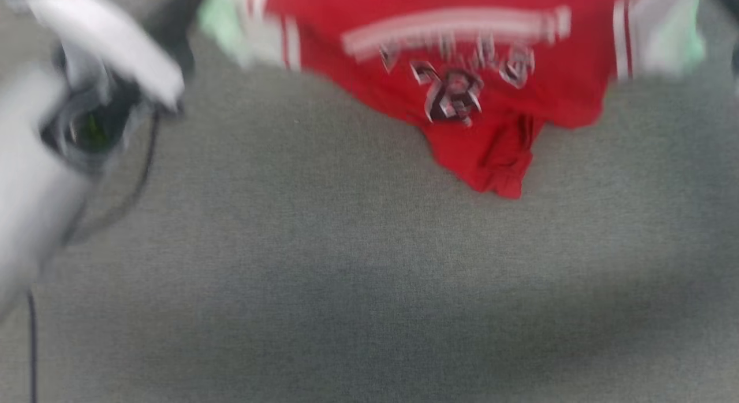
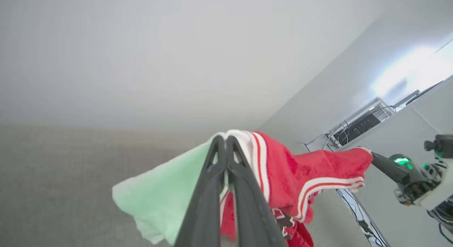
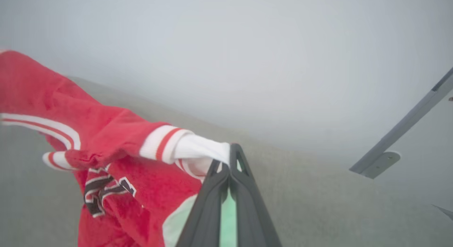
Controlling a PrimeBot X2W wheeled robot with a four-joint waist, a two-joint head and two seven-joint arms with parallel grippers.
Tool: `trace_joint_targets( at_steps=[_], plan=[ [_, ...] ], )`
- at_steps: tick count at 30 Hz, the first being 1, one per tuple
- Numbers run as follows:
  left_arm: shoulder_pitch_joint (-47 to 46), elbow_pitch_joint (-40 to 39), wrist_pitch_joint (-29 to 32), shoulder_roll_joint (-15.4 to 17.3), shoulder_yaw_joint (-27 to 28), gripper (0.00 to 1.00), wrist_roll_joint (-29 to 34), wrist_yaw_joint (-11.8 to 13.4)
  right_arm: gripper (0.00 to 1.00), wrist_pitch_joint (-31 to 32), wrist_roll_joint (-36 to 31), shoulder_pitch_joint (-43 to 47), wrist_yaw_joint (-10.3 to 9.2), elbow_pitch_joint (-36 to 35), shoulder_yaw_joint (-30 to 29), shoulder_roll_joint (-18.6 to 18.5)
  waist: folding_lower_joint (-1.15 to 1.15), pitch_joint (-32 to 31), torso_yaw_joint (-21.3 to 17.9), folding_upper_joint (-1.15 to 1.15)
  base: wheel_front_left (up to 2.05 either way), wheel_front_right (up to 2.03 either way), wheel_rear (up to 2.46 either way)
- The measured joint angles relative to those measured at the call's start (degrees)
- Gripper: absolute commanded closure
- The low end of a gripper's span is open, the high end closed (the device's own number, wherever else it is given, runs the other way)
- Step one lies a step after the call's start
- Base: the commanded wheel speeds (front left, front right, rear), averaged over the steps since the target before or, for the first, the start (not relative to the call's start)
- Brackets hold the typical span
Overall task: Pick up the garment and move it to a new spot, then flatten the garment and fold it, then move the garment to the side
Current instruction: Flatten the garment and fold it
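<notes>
The garment (image 1: 462, 62), bright red with white print and striped trim, hangs stretched across the top of the blurred head view, its lower tip close to the grey surface (image 1: 346, 287). In the left wrist view my left gripper (image 2: 225, 139) is shut on a pale, green-tinted sleeve of the garment (image 2: 293, 172). My right gripper (image 2: 375, 158) holds the far end there. In the right wrist view my right gripper (image 3: 230, 151) is shut on the white sleeve by the striped cuff of the garment (image 3: 106, 141). My pale left forearm (image 1: 104, 51) crosses the head view's upper left.
Grey cloth-like surface lies under the hanging shirt. A thin dark cable (image 1: 144, 160) trails from my left arm. A white wall, a box with wiring (image 2: 357, 126) and a metal bracket (image 3: 378, 164) stand past the surface's edge.
</notes>
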Motion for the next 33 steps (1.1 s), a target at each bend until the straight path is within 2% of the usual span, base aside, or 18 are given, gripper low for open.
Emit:
trace_joint_targets(
  at_steps=[4, 7, 12, 15, 20, 24, 33],
  plan=[
    [-11.4, 11.8, -2.3, -5.2, 2.7, 1.00, 2.0, 0.7, 1.00, 2.3, 0.4, -11.5, 0.00, 9.5, -2.9, 8.1, 0.00, 3.2, -0.3, 0.00, 0.00, 0.00, 0.00],
    [-20.7, 19.5, -5.6, -8.2, 5.7, 1.00, 3.1, 0.9, 1.00, 1.5, -2.3, -20.9, 0.00, 17.2, -4.9, 12.9, 0.00, 5.7, -0.6, 0.00, 0.00, 0.00, 0.00],
    [-33.3, 27.2, -10.2, -10.8, 11.2, 1.00, 3.1, 0.5, 1.00, -5.6, -8.2, -33.1, 0.01, 27.1, -7.3, 18.3, 0.00, 8.0, -1.3, 0.00, 0.00, 0.00, 0.00],
    [-36.0, 29.0, -10.6, -11.8, 12.3, 1.00, 2.9, 0.2, 1.00, -8.4, -9.7, -36.7, 0.02, 30.7, -7.8, 19.4, 0.00, 7.4, -1.1, 0.00, 0.00, 0.00, 0.00],
    [-33.6, 25.8, -9.1, -11.2, 11.3, 1.00, 3.0, 0.1, 1.00, -8.2, -8.9, -36.9, 0.01, 31.3, -5.1, 18.6, 0.00, 5.9, -0.5, 0.00, 0.00, 0.00, 0.00],
    [-22.5, 19.2, -6.4, -8.6, 8.2, 1.00, 3.1, 0.1, 1.00, -4.9, -6.3, -28.8, 0.00, 26.5, -0.1, 15.4, 0.00, 4.7, -0.1, 0.00, 0.00, 0.00, 0.00],
    [8.6, 5.2, -4.0, 1.4, -1.0, 1.00, 3.0, 0.1, 1.00, 3.1, 2.5, -3.1, 0.01, 8.7, 6.3, 2.5, 0.00, 1.6, -0.3, 0.00, 0.00, 0.00, 0.00]
  ],
)
